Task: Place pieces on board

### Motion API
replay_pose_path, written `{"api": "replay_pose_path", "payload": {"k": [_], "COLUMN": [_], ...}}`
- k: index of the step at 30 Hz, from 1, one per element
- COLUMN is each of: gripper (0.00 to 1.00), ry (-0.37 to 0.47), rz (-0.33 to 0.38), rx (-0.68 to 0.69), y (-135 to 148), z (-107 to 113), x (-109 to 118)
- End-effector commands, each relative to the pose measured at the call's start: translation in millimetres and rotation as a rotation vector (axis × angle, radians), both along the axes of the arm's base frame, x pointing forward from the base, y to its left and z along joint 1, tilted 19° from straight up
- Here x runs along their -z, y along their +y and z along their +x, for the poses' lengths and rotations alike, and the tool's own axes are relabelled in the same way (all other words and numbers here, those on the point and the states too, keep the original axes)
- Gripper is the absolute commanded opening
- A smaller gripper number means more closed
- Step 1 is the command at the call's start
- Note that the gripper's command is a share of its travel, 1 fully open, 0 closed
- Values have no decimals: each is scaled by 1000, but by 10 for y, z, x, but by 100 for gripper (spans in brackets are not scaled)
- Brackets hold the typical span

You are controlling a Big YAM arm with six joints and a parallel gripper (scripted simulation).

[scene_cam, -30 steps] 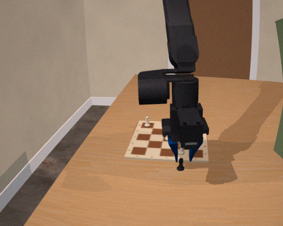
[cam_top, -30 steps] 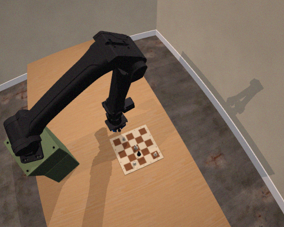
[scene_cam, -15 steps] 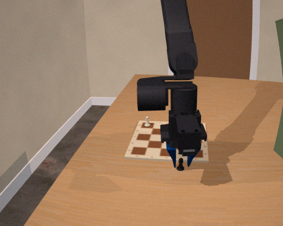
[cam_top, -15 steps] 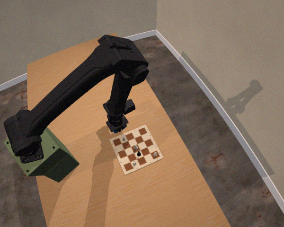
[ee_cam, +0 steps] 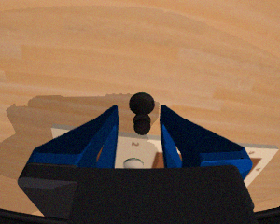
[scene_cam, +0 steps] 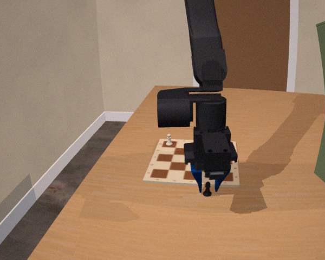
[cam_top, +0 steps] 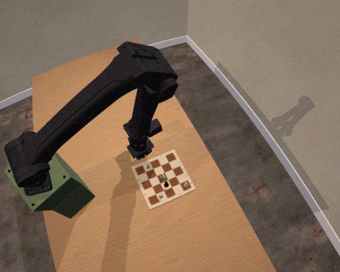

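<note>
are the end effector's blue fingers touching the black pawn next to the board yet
Apart. The wrist view shows wood-coloured gaps between the black pawn and each blue finger; the end effector straddles it, open.
</note>
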State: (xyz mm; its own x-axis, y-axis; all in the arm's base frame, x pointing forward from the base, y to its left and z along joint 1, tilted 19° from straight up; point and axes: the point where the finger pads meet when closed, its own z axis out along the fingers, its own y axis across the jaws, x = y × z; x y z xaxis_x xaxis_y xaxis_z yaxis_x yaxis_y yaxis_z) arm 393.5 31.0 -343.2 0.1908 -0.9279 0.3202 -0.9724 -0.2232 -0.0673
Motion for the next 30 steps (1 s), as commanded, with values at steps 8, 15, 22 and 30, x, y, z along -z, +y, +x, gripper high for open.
{"api": "replay_pose_path", "payload": {"k": [8,15,22,30], "gripper": [32,32,0,0], "ry": [-38,-38,-38,-33], "rz": [12,12,12,11], "rx": [-17,-17,-17,-17], "y": [52,52,52,47], "z": [163,163,163,142], "x": [-93,-93,-93,-75]}}
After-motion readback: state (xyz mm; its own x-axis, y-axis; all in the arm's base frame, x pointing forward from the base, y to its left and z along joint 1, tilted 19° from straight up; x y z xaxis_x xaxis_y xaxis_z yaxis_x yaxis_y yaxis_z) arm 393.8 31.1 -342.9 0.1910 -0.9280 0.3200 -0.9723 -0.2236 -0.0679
